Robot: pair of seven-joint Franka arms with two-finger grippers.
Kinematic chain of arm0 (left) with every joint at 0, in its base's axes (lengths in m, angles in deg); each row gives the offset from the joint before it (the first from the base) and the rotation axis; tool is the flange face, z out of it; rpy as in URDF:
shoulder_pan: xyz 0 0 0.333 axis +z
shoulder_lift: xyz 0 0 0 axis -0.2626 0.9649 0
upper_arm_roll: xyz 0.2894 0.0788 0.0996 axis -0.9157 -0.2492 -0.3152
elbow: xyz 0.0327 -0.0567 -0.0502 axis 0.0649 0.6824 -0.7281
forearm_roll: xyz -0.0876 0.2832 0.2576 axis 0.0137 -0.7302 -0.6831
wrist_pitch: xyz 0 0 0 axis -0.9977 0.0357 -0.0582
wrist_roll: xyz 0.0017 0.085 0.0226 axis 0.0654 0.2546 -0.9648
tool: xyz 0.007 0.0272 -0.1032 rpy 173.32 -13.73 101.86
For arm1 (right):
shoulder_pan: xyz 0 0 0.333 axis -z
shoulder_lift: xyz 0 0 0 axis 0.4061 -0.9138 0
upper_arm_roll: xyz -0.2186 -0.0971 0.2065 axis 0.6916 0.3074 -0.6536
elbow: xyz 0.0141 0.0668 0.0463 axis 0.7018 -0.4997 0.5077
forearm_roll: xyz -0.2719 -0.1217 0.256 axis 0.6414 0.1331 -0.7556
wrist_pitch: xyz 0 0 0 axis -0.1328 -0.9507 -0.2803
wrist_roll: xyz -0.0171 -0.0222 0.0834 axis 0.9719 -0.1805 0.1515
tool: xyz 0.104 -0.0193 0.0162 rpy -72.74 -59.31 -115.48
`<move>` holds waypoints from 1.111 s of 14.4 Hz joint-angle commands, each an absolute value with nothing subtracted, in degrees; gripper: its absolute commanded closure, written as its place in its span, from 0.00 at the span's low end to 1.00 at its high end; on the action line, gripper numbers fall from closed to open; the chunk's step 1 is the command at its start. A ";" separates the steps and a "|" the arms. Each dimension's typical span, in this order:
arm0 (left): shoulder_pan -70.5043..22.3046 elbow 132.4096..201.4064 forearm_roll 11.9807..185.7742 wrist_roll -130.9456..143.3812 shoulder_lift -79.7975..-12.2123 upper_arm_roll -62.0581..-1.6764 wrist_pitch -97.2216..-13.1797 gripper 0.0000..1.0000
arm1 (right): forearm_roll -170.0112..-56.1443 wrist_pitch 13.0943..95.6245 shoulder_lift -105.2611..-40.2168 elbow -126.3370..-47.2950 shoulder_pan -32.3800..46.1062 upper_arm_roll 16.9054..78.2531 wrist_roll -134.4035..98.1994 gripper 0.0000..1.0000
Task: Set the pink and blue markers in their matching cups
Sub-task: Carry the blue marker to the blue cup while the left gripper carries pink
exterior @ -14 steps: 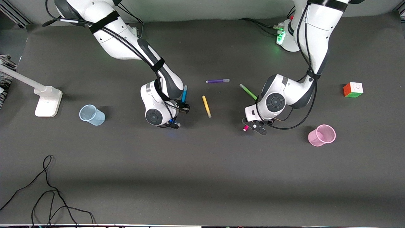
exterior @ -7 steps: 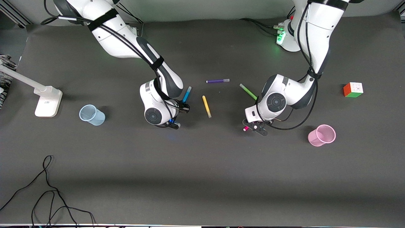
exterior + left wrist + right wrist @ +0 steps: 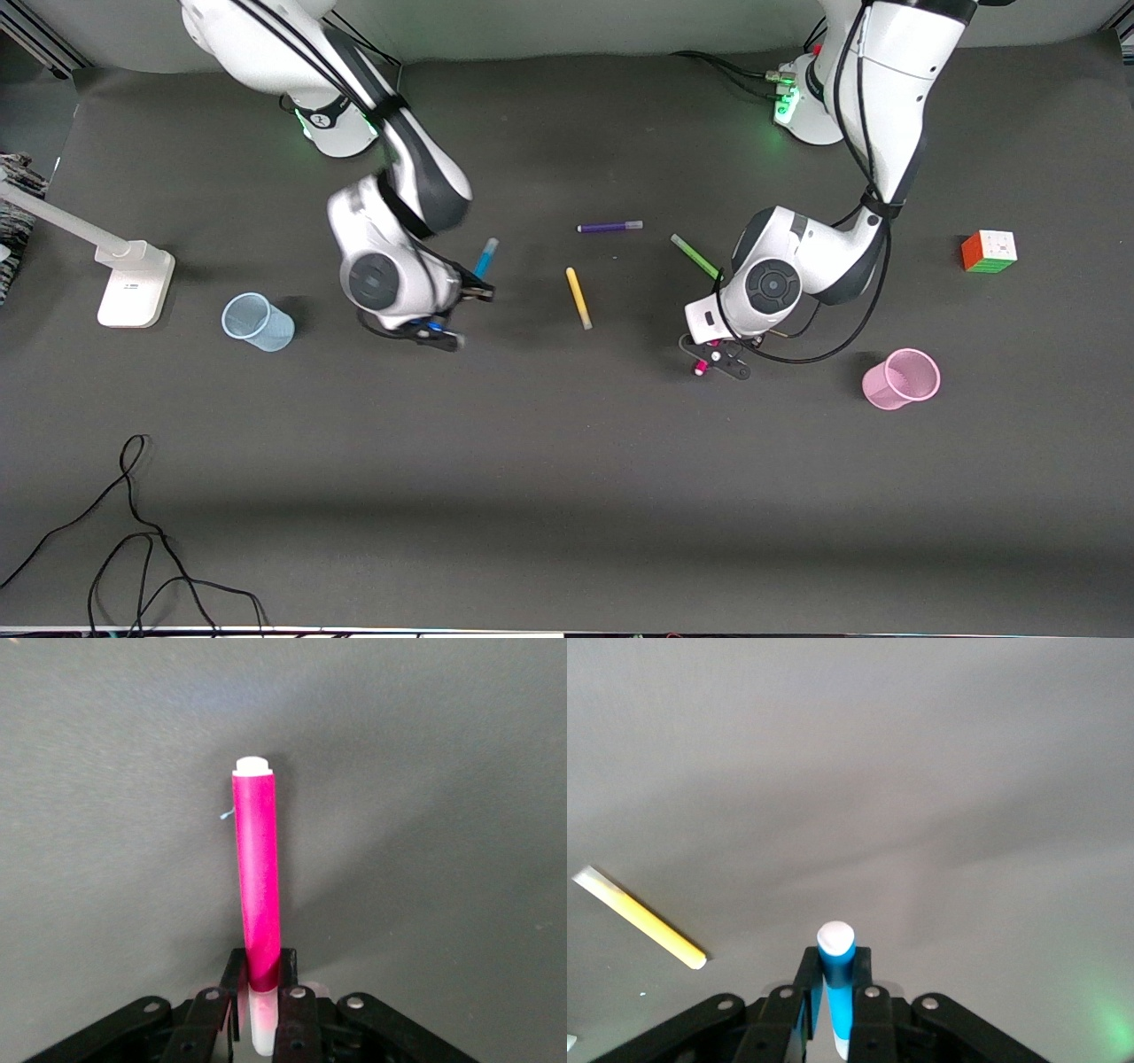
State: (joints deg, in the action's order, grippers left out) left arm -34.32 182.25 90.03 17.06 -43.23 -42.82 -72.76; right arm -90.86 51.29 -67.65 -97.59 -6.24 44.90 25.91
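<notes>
My right gripper (image 3: 474, 289) is shut on the teal-blue marker (image 3: 485, 255) and holds it up over the table, between the pale blue cup (image 3: 257, 322) and the yellow pen. In the right wrist view the blue marker (image 3: 835, 961) stands between the shut fingers (image 3: 860, 979) of the gripper (image 3: 835, 979). My left gripper (image 3: 710, 359) is shut on the magenta-pink marker (image 3: 699, 367), most of it hidden under the hand. In the left wrist view the pink marker (image 3: 256, 886) sticks out of the gripper (image 3: 263, 974), just above the mat. The pink cup (image 3: 901, 378) stands toward the left arm's end.
A yellow pen (image 3: 578, 298), a purple pen (image 3: 609, 227) and a green pen (image 3: 695, 256) lie between the two arms. The yellow pen also shows in the right wrist view (image 3: 642, 919). A colour cube (image 3: 989, 251) and a white lamp base (image 3: 133, 283) sit at the table's ends. Black cables (image 3: 133, 532) lie near the front camera.
My right arm has swung toward the blue cup, carrying the blue marker with it. My left gripper stayed almost in place, and the pink marker's tip shifted slightly.
</notes>
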 commanded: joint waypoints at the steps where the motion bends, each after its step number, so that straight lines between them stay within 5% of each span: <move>1: -32.29 177.78 92.42 16.62 -50.86 -43.43 -59.81 0.98 | -85.83 49.40 -57.56 -101.96 -4.79 48.79 21.06 0.99; 7: -22.45 167.32 95.07 13.91 -60.02 -43.78 -37.03 0.98 | -72.12 49.83 -47.27 -102.05 -4.34 57.50 5.85 0.99; 13: -10.49 160.19 90.61 10.99 -59.94 -44.66 -27.79 0.98 | -69.64 57.73 -40.49 -108.72 5.66 58.21 -15.06 0.99; 16: -8.64 156.42 88.05 11.00 -56.96 -44.57 -24.10 1.00 | -69.64 68.60 -39.52 -116.44 8.14 62.06 -24.20 0.99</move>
State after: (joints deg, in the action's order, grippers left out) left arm -8.89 160.97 89.99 12.25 -60.38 -45.33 -27.61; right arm -70.88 61.45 -42.05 -109.76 7.65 59.63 -18.57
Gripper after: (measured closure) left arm 0.824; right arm 0.824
